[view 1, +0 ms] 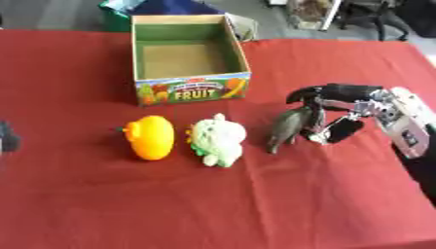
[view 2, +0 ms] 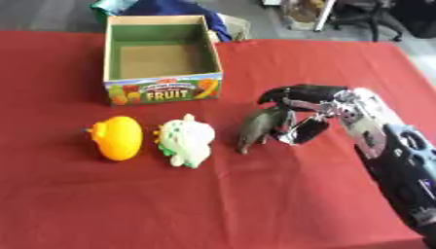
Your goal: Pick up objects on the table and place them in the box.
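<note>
right hand (view 1: 340, 114) fingers open round grey toy (view 1: 288, 128), right of centre | toy's long axis runs near-left to far-right (upper end in hand) | box (view 1: 191, 92) far-left of it | left hand unseen

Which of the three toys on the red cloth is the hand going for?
The dark grey-green toy, rightmost in the row: the right hand is at it, while the orange and pale green ones lie untouched.

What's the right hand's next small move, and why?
Probably close the fingers on the grey-green toy and lift. The right hand is at the toy with fingers open around it, but the toy appears to rest on the cloth, and the box stands open beyond it.
</note>
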Robot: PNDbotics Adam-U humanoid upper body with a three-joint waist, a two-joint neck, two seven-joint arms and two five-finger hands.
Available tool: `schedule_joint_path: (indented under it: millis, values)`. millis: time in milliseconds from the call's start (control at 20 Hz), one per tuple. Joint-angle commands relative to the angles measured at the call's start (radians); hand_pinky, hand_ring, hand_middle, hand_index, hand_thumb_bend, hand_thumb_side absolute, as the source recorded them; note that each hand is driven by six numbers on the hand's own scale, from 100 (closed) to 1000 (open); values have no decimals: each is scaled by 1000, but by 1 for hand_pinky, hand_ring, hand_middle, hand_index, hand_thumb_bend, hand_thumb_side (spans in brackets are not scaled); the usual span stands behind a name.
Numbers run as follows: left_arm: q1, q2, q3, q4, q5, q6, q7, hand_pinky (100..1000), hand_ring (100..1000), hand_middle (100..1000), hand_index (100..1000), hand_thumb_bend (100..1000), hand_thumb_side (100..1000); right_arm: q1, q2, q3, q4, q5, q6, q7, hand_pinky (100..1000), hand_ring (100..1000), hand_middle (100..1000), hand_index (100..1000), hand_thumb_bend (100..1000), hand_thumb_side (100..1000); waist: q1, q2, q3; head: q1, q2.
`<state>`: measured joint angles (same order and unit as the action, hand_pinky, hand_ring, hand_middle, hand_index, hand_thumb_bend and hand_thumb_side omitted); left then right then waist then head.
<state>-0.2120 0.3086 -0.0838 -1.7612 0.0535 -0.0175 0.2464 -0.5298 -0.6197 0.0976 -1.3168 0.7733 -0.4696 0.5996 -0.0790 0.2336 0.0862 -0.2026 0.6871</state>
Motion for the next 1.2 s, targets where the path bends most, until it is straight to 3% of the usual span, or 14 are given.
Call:
schedule_joint_path:
  millis: [50,200,250,300,350,400,500,700,900,1200]
  values:
    - [-8,16,-1,-12,1,-2,-3,631,593,540,632,221,578,-21,-20,-3,0,9,-16,-9,934,931,880,924,167,438,4,-19,0,-3,7]
    - [-8,16,-2,-12,1,-2,-3,631,593,540,632,217,577,-23,-20,-8,-9,5,-22,-36,865,763,670,716,100,398,3,-19,1,-3,6]
    - [-8,16,-2,-12,1,-2,-4,631,593,540,632,217,577,-23,-21,-8,-10,4,-22,-44,862,755,658,707,100,395,2,-20,1,-3,6]
    - [-8,16,-2,-11,0,-2,-4,631,593,540,632,216,578,-23,-21,-9,-11,3,-21,-51,827,664,577,627,100,375,2,-20,1,-4,6]
    - [-8,16,-2,-11,0,-2,-4,631,593,540,632,216,578,-23,-22,-9,-11,1,-20,-57,827,664,577,627,100,375,2,-20,1,-4,6]
    - [-8,16,-2,-11,0,-2,-4,631,593,540,632,216,578,-24,-22,-11,-12,-2,-18,-66,793,584,511,560,100,355,1,-20,0,-4,5]
    - [-7,16,-2,-10,0,-2,-4,631,593,540,632,217,578,-26,-22,-14,-14,-8,-11,-86,757,521,452,495,100,332,1,-21,0,-4,5]
    - [-7,16,-1,-10,0,-2,-3,631,593,540,632,217,578,-35,-22,-18,-20,-23,7,-133,701,459,385,435,100,292,1,-21,0,-4,5]
    - [-7,15,-1,-9,0,-2,-3,631,593,540,632,216,577,-64,-15,-20,-21,-49,25,-170,683,448,374,429,100,264,2,-23,0,-5,4]
    - [-6,15,-2,-9,1,-1,-4,630,593,540,632,216,576,-174,0,-28,13,-126,44,-169,668,445,373,436,100,229,6,-28,3,-6,6]
